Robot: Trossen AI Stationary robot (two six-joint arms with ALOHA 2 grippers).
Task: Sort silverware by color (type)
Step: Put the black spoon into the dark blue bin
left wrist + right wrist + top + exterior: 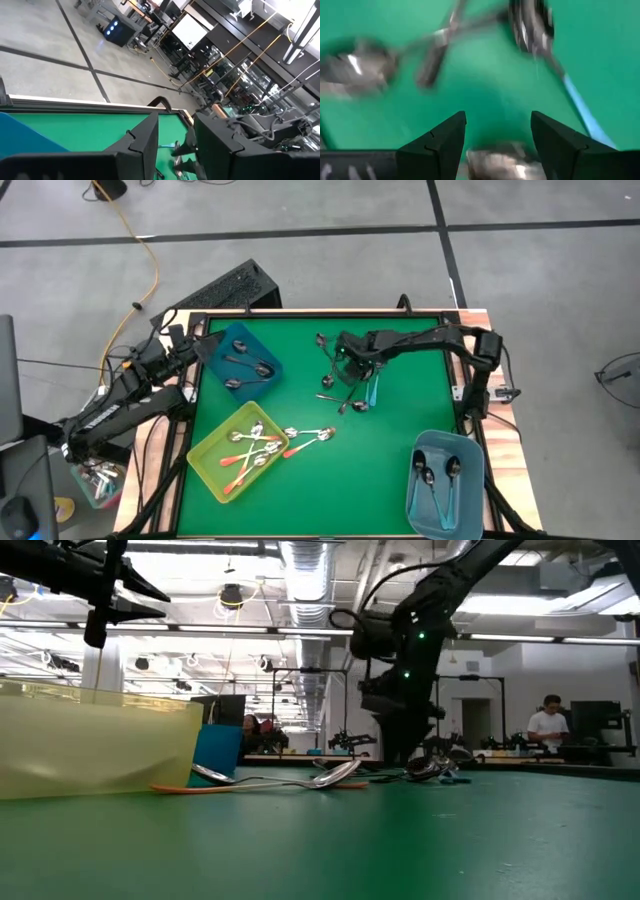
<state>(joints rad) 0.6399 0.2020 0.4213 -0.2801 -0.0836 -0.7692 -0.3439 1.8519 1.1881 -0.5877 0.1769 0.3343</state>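
The right arm reaches across the mat, its gripper (345, 366) pointed down with jaws wide apart over the loose spoons (345, 395). The left gripper (195, 345) waits, empty and part open, over the blue bin (215, 345).

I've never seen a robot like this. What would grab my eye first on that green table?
Probably the right arm's end effector, open, poised over a loose heap of small metal spoons near the far middle of the green table. Next, three plastic bins: a yellow-green bin of orange-handled spoons at the near left, a dark blue bin at the far left, and a light blue bin at the near right.
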